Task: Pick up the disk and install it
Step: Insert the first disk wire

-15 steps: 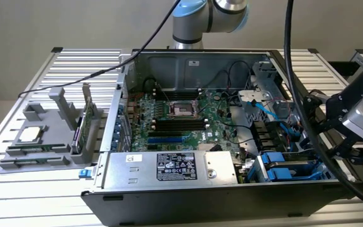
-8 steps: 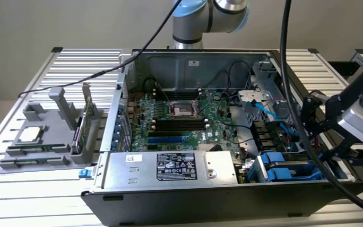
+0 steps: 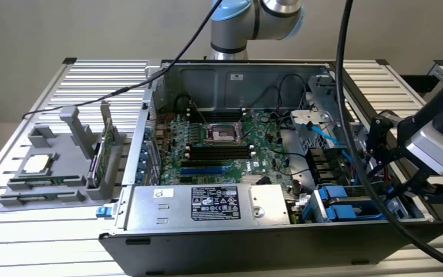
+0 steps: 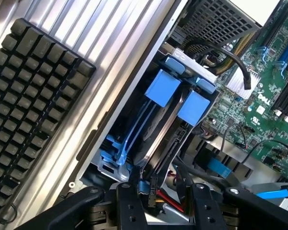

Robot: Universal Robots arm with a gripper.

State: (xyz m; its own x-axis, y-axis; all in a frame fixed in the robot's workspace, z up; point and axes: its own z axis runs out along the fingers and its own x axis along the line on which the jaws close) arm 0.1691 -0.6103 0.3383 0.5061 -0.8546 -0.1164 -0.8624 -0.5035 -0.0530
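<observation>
Disk in blue carrier bracket, seated upright in drive bay of open computer case, at five o'clock from motherboard in the exterior view. Claw part open, nothing gripped, poised just beside disk's edge. Keyboard seen on slatted tabletop.

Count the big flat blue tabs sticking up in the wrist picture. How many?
2. One blue tab nearer the case wall, the other blue tab beside it, nearer the motherboard. More may hide deeper in the bay.
</observation>
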